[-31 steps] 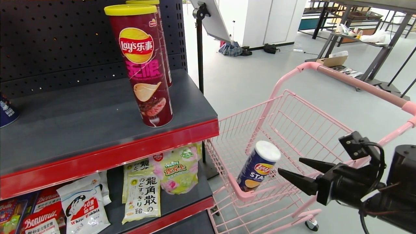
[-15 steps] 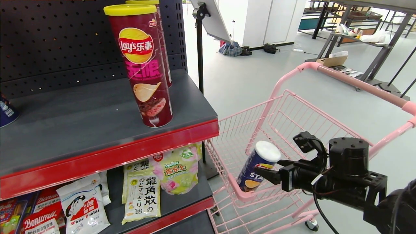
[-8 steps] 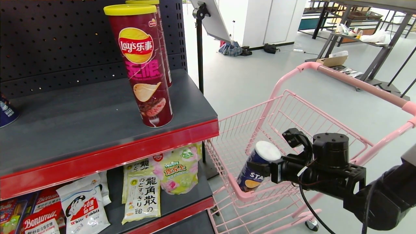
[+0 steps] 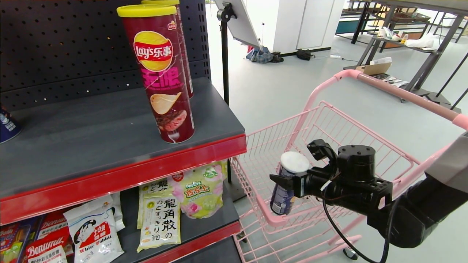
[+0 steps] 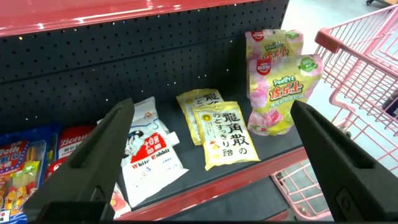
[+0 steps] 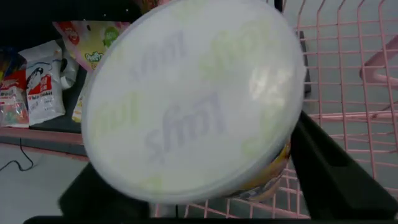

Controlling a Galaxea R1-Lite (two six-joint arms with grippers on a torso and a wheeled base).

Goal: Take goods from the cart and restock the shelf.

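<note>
the right gripper [image 4: 283, 178] is closing on a blue can [image 4: 282, 199] just under its white lid, one black finger across the side facing the head camera and the other behind it. the can stands nearly upright, leaning a little, in the corner of the pink wire cart [image 4: 329, 124] nearest the shelf [image 4: 91, 128]. its lower end sits level with the basket's front rim; whether the base touches the wire i cannot tell. the can's label is dark blue with a patch of pale small print low down, too small to make out. in the right wrist view the lid [image 6: 193, 99] carries faint raised lettering, with a dark finger [image 6: 336, 174] beside it and the cart's pink bars behind.

on the grey upper board with its red front edge stands a tall maroon can [image 4: 162, 73] with a yellow lid, a red-and-yellow round logo and pictured crisps. a second can [image 4: 185, 47] of the same kind is right behind it. a dark blue item [image 4: 7, 124] shows at the far left edge.

the left gripper [image 5: 211, 162] hangs with its fingers wide apart, facing the lower shelf board [image 5: 249, 180]. lying there are yellow sachets [image 5: 224, 134] with black characters, pink-and-green pouches [image 5: 277, 87] propped upright, and a white bag [image 5: 149, 155] with a red label.
</note>
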